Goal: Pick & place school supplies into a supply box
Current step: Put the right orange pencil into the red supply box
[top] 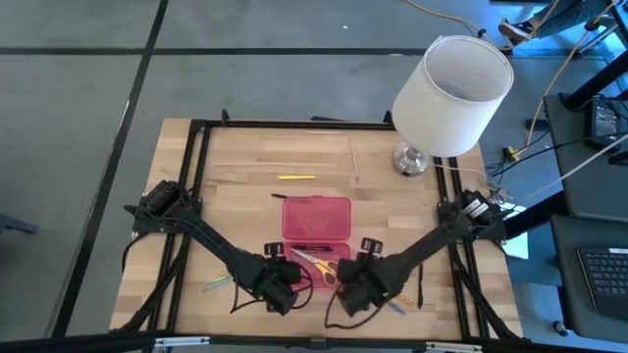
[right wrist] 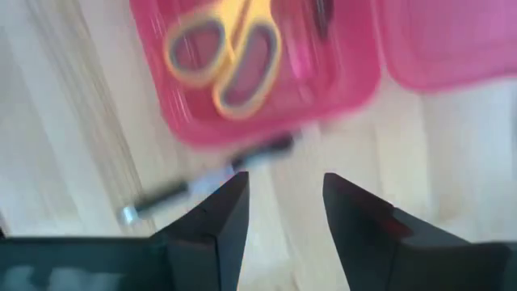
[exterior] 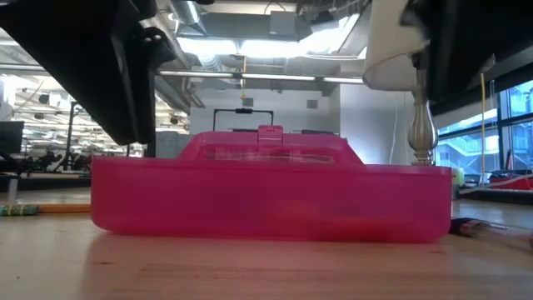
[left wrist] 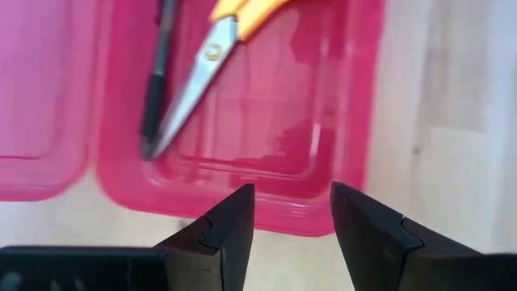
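Note:
The supply box (top: 316, 218), a pink plastic case, lies open mid-table, its tray (left wrist: 323, 121) toward the near edge and its lid (left wrist: 40, 97) beyond. Yellow-handled scissors (right wrist: 222, 56) and a black pen (left wrist: 155, 81) lie flat in the tray. My left gripper (left wrist: 292, 194) hangs open above the tray's near left rim. My right gripper (right wrist: 284, 182) hangs open above the table by the tray's near right corner, over a black pen (right wrist: 210, 182) lying on the wood. Neither gripper holds anything.
A yellow pencil (top: 296, 177) and a thin stick (top: 355, 162) lie beyond the box. A green pencil (top: 218, 284) lies near left. Blue and orange pens (top: 397, 306) and a black one (top: 422, 289) lie near right. A white-shaded lamp (top: 451, 93) stands far right.

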You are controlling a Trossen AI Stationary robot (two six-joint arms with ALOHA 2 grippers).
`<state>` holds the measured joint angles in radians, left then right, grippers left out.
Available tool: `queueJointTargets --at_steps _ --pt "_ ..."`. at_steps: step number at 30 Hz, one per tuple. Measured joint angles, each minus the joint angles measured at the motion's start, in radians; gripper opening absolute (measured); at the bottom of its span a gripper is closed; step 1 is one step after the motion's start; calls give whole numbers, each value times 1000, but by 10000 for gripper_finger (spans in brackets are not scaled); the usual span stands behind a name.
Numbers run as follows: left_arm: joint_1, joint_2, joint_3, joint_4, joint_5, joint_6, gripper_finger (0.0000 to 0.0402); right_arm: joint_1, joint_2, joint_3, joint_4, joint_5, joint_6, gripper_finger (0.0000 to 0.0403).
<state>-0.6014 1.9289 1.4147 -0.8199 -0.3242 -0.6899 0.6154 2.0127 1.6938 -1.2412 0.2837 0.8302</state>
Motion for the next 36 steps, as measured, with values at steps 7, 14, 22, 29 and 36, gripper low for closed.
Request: queueJointTargets --at_steps 7,14,22,29,36 --pt "0 0 0 84 106 -71 157 95 -59 -37 -52 -51 162 163" --pt "0 0 0 92 144 -33 157 226 -82 -49 -55 84 491 163" --pt "-15 0 0 91 174 -45 157 342 -81 -49 -189 93 1018 163" --pt "-41 -7 0 -17 77 -135 157 454 -81 -49 -332 -4 1286 163" --pt "-40 -31 0 -162 31 -263 157 553 -81 -49 -330 22 1429 163"
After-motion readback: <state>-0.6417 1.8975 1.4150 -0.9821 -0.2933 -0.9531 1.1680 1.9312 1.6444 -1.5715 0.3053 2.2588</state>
